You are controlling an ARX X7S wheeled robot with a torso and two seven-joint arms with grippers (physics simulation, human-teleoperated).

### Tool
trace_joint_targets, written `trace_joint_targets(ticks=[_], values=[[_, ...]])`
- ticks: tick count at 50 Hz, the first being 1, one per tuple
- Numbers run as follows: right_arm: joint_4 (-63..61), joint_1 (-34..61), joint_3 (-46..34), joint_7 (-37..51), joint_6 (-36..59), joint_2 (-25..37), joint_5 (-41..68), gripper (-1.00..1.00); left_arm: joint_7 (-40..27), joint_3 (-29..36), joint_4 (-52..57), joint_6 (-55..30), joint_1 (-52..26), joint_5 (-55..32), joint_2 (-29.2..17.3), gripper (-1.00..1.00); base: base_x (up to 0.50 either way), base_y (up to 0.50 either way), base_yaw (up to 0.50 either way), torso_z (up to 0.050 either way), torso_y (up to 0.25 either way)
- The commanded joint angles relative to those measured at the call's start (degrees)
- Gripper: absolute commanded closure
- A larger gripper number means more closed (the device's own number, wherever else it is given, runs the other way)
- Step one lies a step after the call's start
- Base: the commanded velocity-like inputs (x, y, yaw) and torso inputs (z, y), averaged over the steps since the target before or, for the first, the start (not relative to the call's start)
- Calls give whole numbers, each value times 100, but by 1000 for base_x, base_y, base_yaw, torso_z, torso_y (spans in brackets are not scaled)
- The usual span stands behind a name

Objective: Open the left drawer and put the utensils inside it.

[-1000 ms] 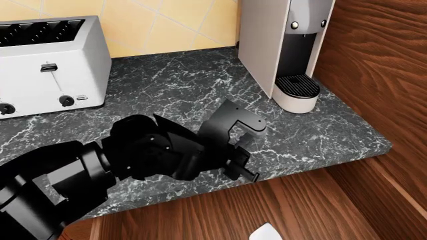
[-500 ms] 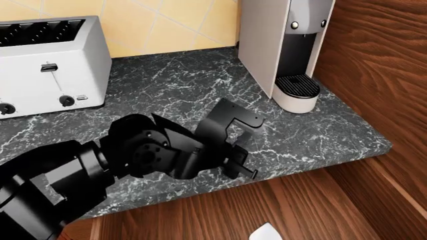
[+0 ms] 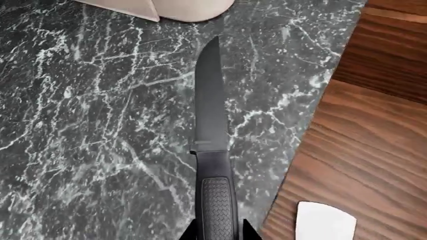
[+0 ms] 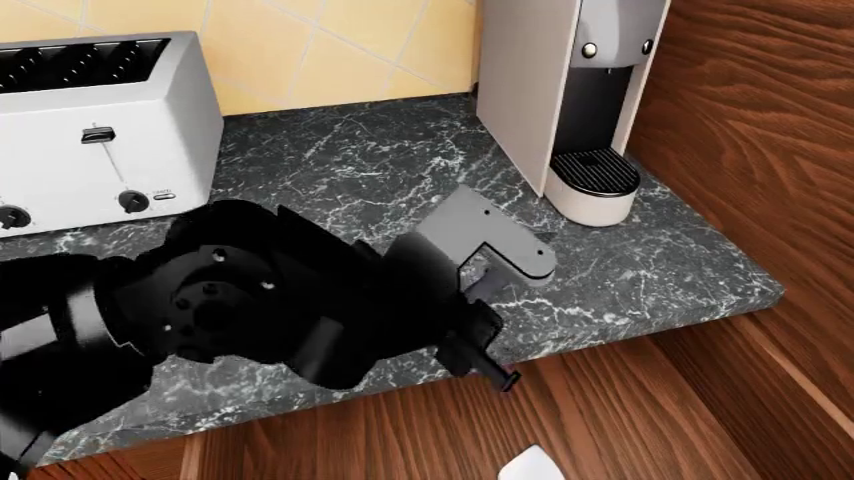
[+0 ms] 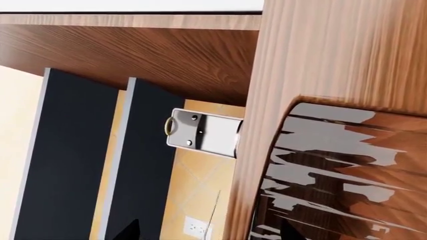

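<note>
Gripping knife (image 3: 212, 145) handle, left hand (image 3: 219, 231) closed

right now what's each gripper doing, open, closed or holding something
Left gripper: closed on the handle of the dark knife, which is held above the marble counter.
Right gripper: cannot be told; only two dark tips show in its wrist view.

L arm's gripper (image 4: 497, 330) hangs low over the front edge of the marble counter (image 4: 641, 290), fingers aimed down toward the edge; grey bracket on top. Can't tell if the jaws are apart or closed. Bulky black arm links trail off to its left. White toaster (image 4: 100, 130) well behind and left of it. Coffee machine (image 4: 574, 100) behind and to its right, by the wood wall. Brown drawer interior (image 4: 601, 420) just in front, small white piece (image 4: 531, 465) in it.
</note>
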Motion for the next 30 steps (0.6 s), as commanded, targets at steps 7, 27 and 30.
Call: trace_joint_targets(ticks=[7, 27, 30], values=[[-115, -66, 9, 35, -13, -18, 61, -100, -411, -572, 1704, -441, -896, -1377, -496, 100, 0, 0, 0, 0, 0], [-82, -45, -26, 18, -44, -1, 44, -100, 287, -711, 1962, -499, -699, -1257, -438, 100, 0, 0, 0, 0, 0], [-92, -52, -32, 16, -49, -4, 38, -100, 468, -711, 1921, -479, -555, -1170, -421, 100, 0, 0, 0, 0, 3]])
